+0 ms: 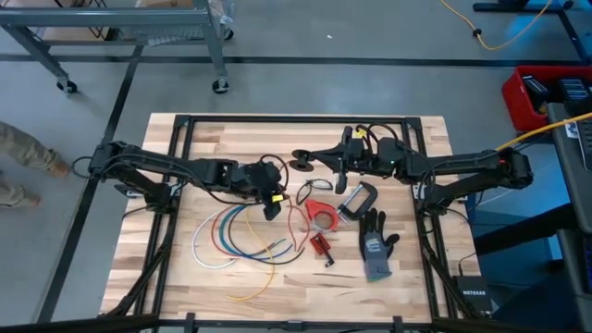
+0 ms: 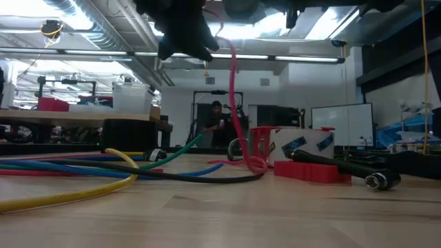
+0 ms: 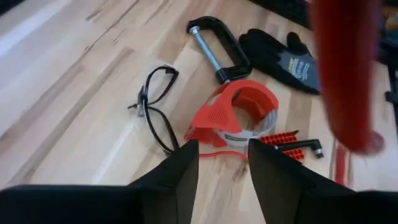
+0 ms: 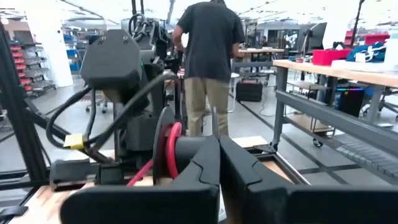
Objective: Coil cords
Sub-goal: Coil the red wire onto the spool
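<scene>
Dangling just beside the parted left hand: red cord.

Loosely curved white, blue, red, green, yellow cords on table's left-centre.

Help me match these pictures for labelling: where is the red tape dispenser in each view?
High: tape dispenser mid-table, just left of the clamp.
Low: probably the red shape right of centre, by the hanging red cord.
Left wrist: just ahead of the left gripper, at.
Right wrist: not in it.
Landmark: the clamp, beside it in the high and left wrist views.
</scene>
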